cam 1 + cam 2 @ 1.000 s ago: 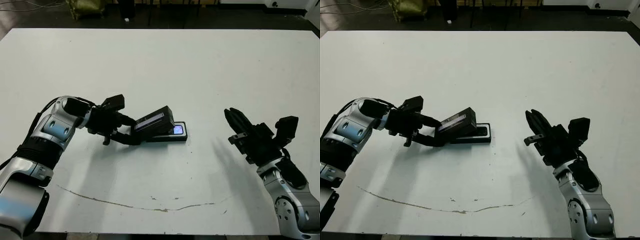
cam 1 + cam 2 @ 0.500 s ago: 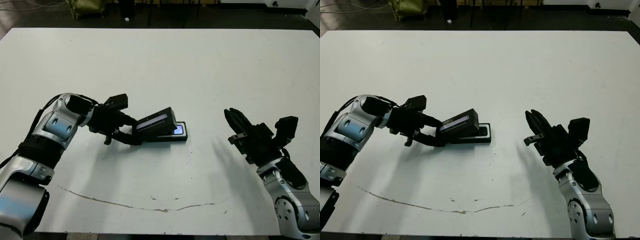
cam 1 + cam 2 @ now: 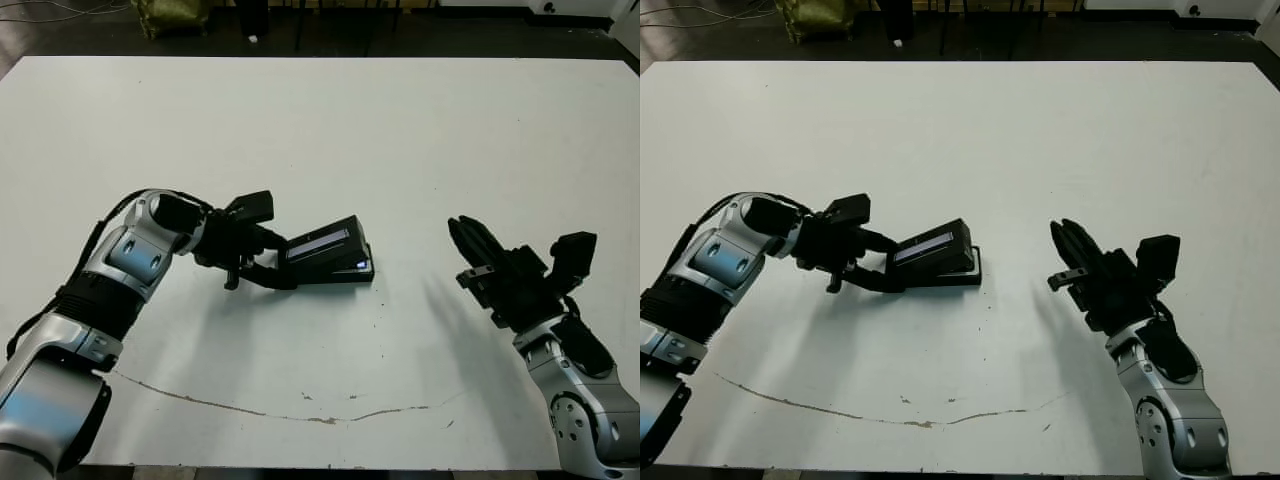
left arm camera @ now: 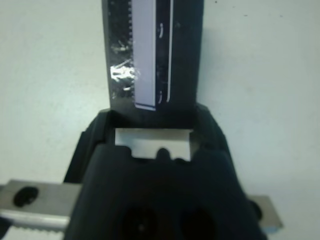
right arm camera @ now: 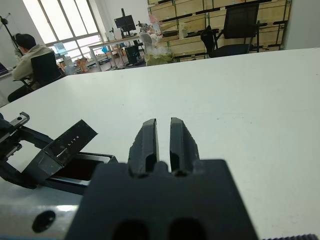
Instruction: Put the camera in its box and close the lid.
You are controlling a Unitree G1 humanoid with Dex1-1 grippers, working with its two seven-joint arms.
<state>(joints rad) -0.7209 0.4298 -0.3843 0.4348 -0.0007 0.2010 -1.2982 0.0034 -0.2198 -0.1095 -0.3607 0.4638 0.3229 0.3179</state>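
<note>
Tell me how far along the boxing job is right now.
Done: the camera lies in the box. In hand: the left end effector holds the lid tilted over the box, its far end raised. Left: lowering it flat. The right end effector idles, shut.

My two head views look down at the white table point(image 3: 400, 140) from above, side by side. My left wrist view sits very near the lid point(image 4: 152, 55). My right wrist view looks low across the table, sharing that lid.
</note>
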